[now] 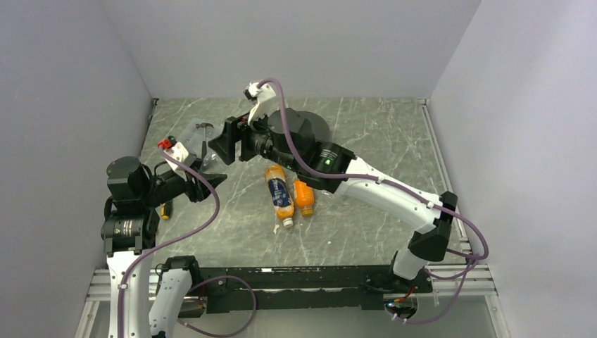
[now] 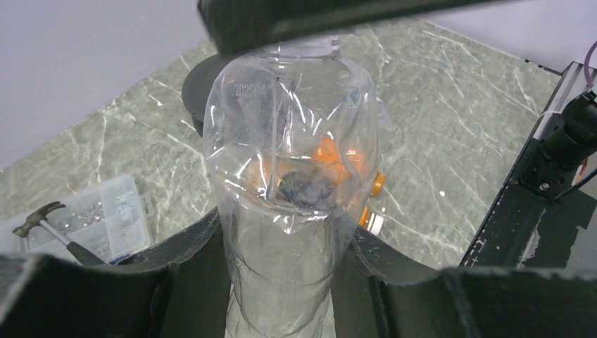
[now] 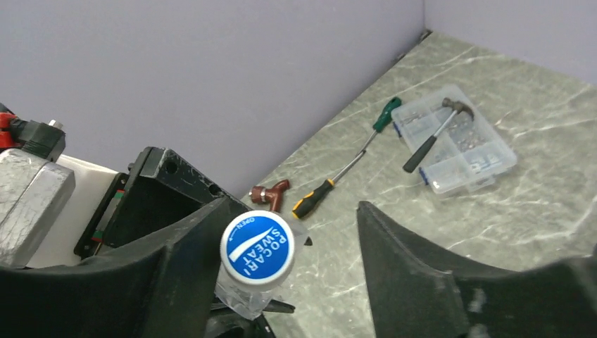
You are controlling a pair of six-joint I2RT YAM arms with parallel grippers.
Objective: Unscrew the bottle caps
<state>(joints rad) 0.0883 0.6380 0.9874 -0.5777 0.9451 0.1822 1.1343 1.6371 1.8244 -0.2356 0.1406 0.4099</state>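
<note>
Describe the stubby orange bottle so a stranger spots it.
On the marble table, look near the right arm. Two orange bottles lie side by side; the stubby bottle is the right-hand one, shorter and lacking the tall bottle's dark blue label.

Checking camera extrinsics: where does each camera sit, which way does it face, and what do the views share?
Top external: above and behind the bases, looking down on the table; both arms show, left gripper and right gripper close together left of centre.
Left wrist: on the left arm, looking along its fingers and the clear bottle they clamp, toward the neck.
Right wrist: on the right arm, looking down at the bottle's blue cap between its own open fingers.
Shared: both wrist views catch the clear box and hammer.
</note>
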